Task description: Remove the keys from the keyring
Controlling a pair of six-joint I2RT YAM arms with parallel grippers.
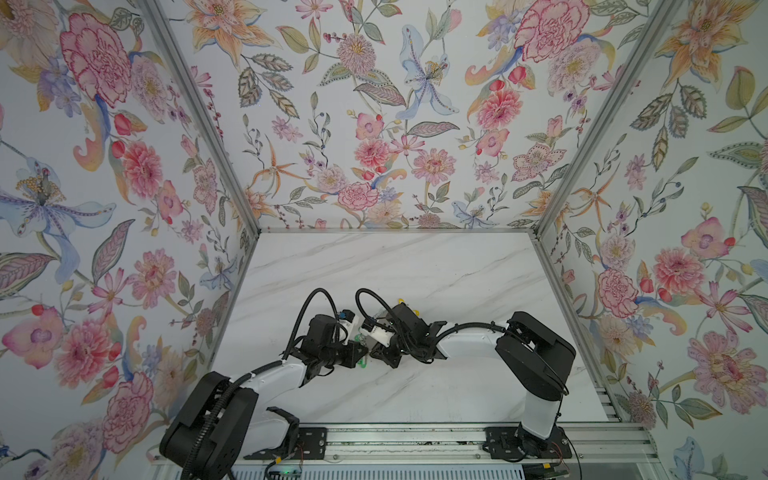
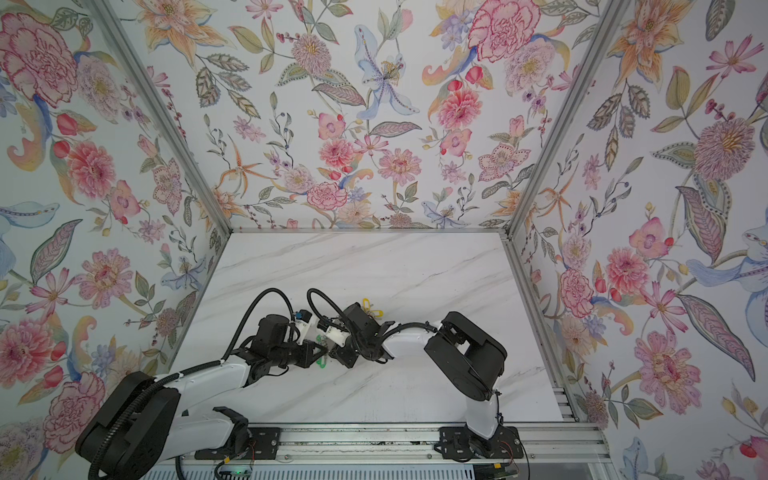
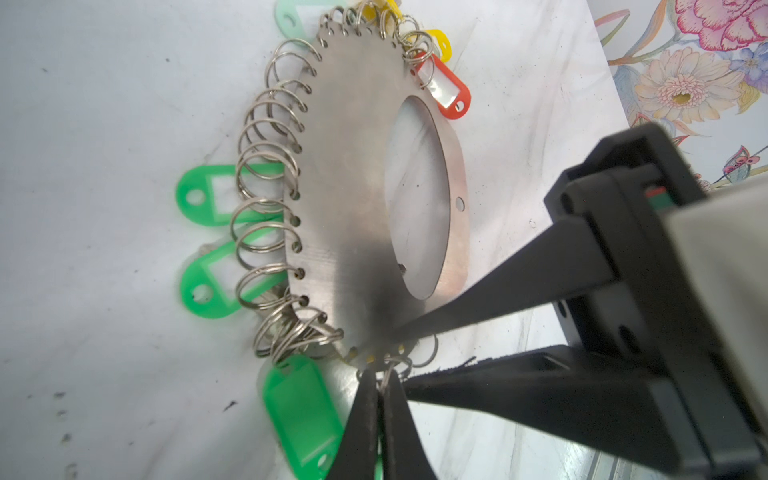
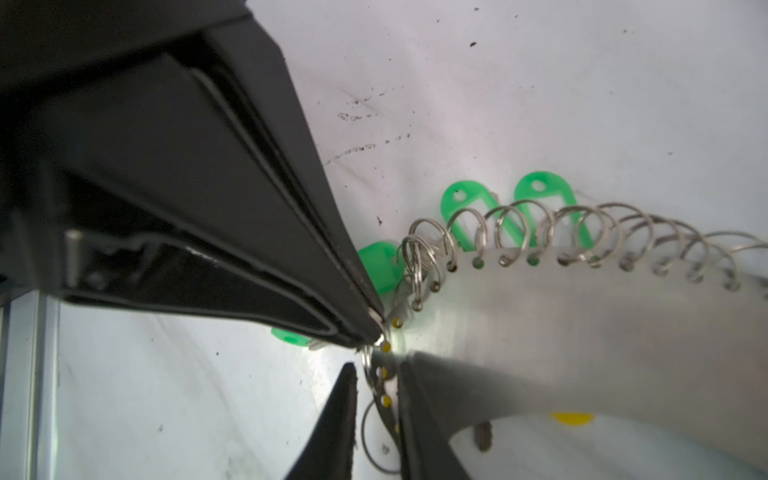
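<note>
The keyring [image 3: 353, 187], a flat grey metal disc with a big oval hole, is tilted up off the white table. Small wire rings line its rim [image 4: 540, 324]. Green tags [image 3: 199, 195], a red-orange tag [image 3: 451, 93] and a yellow tag [image 3: 438, 41] hang from those rings; the keys are mostly hidden under the disc. My left gripper [image 3: 381, 376] is shut on one small wire ring at the rim. My right gripper [image 4: 376, 368] has the rim between its fingers, one finger flat on the disc face. In both top views the two grippers [image 1: 369, 353] meet tip to tip.
A green tag [image 2: 320, 363] and a yellow tag [image 2: 368, 305] peek out beside the wrists in a top view. The marble-look table [image 1: 415, 266] is boxed in by floral walls on three sides, with an aluminium rail [image 1: 415, 440] along the front.
</note>
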